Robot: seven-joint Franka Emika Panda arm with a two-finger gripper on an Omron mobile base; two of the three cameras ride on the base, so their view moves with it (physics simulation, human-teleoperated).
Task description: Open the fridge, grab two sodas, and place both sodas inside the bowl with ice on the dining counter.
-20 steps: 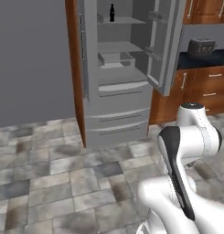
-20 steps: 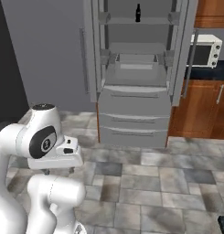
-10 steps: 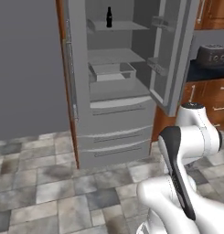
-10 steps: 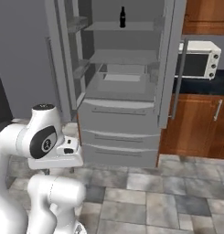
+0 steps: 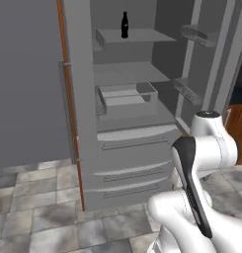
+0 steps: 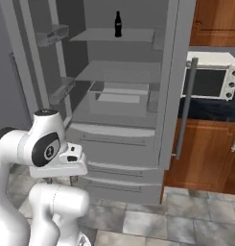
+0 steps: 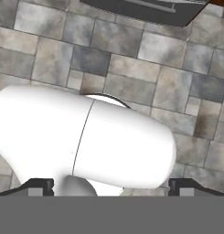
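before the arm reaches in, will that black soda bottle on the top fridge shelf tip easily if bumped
Probably. The soda bottle stands upright, tall and slim with a narrow neck, so a high nudge could topple it. It stands alone on the shelf, with nothing beside it to catch it. Once down, its round body might roll.

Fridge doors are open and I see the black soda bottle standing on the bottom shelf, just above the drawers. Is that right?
Not quite. The fridge doors are open, but the black soda bottle stands upright on the top shelf, well above the clear bin and the drawers. The right base view shows it plainly, and the left base view agrees.
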